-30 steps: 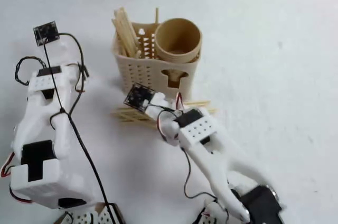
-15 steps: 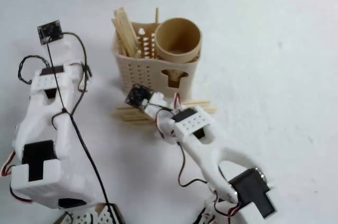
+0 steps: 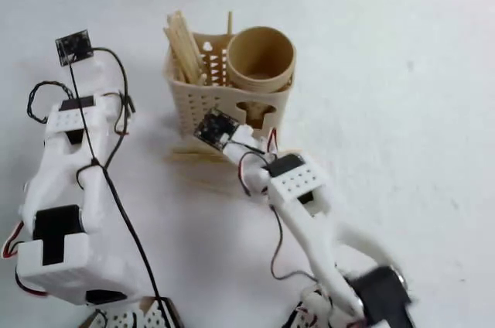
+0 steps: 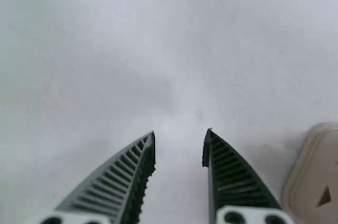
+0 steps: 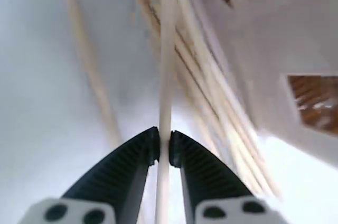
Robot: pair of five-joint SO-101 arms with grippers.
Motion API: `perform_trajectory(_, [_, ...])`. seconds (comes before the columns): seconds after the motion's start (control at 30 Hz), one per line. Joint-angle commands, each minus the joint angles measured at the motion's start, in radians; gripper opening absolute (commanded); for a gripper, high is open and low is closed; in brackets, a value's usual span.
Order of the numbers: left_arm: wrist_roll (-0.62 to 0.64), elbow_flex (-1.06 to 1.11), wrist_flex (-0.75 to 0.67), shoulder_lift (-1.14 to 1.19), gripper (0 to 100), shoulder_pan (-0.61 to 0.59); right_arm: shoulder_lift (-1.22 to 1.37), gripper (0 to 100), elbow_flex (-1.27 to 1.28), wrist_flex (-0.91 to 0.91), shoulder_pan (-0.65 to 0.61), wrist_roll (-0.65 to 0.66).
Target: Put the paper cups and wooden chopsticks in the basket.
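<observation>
1. Centrally, toward the far edge of the white bench (image 3: 402,96), stands the perforated basket (image 3: 228,104).
2. Stacked paper cups (image 3: 261,57) sit in the basket's half nearer the bench's right edge. A bundle of wooden chopsticks (image 3: 183,42) leans upright in the other half.
3. More loose chopsticks (image 3: 189,159) lie flat on the bench, just beside the basket's near wall.
4. The right pincer (image 5: 163,147) is all but closed, its tips pinching a single chopstick (image 5: 165,76) close to that wall.
5. The left pincer (image 4: 179,147) stands moderately parted with nothing between its tips. It is over bare bench toward the left edge, with a corner of the basket near.
</observation>
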Motion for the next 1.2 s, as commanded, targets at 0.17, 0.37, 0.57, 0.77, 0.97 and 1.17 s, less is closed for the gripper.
perform_trajectory(0.17, [-0.012,-0.011,-0.017,-0.028,17,0.012,-0.392,1.6,-0.028,0.197,-0.054,-0.044])
perform_trajectory(0.37, [-0.012,-0.012,-0.017,-0.028,17,0.012,-0.582,1.6,-0.034,0.295,-0.105,-0.044])
perform_trajectory(0.57, [-0.012,-0.012,-0.017,-0.028,17,0.010,-0.694,1.5,-0.153,0.292,-0.191,-0.189])
perform_trajectory(0.77, [-0.012,-0.012,-0.017,-0.028,17,0.010,-0.576,1.5,-0.494,0.228,-0.202,-0.330])
perform_trajectory(0.97, [-0.012,-0.014,-0.017,-0.028,17,0.010,-0.262,1.5,-0.795,0.061,-0.191,-0.387])
perform_trajectory(1.17, [-0.012,-0.014,-0.017,-0.028,17,0.010,0.085,1.7,-1.132,-0.094,-0.191,-0.376])
